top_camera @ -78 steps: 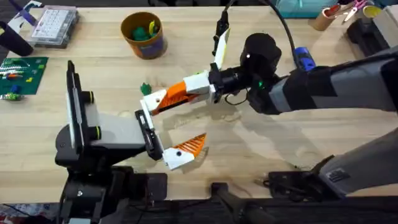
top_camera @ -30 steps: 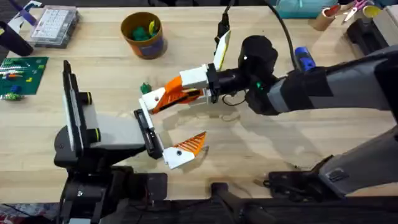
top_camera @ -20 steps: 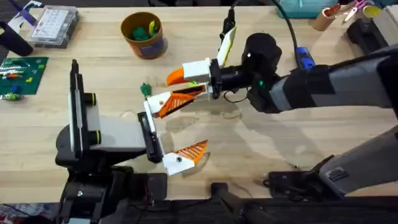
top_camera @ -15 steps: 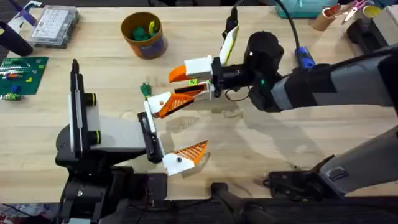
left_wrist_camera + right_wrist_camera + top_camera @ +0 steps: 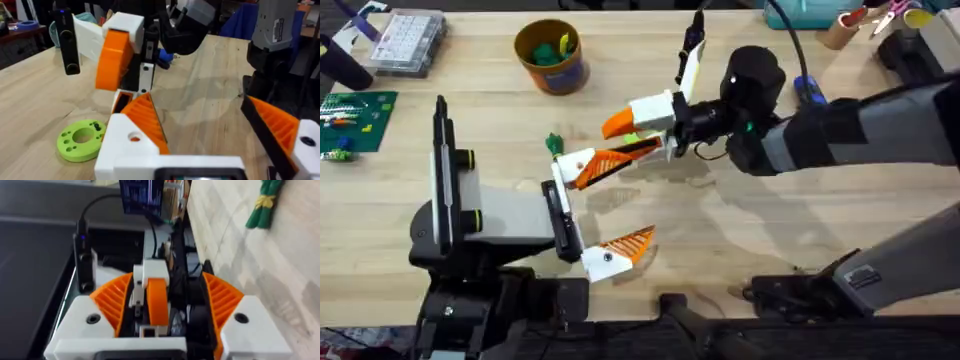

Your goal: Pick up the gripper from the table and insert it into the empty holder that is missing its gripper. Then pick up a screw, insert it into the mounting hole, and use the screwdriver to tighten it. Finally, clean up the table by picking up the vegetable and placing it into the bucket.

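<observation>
Right gripper [image 5: 610,140]: fingers spread apart over the desk [image 5: 740,240], holding nothing; its lower orange finger lies against the left arm's upper finger.
Left gripper [image 5: 605,210]: fingers wide apart, both bearing orange ribbed pads, holding nothing.
Vegetable [image 5: 554,143]: on the desk, just beside the left gripper's upper finger.
Bucket [image 5: 550,56]: upright at the far side, green pieces inside.
Left wrist view: lime-green disc [image 5: 81,139] on the desk.

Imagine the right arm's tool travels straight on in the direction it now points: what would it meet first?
Probably the left arm's tool, whose near orange finger lies right at the right tool tips; height is unclear.
</observation>
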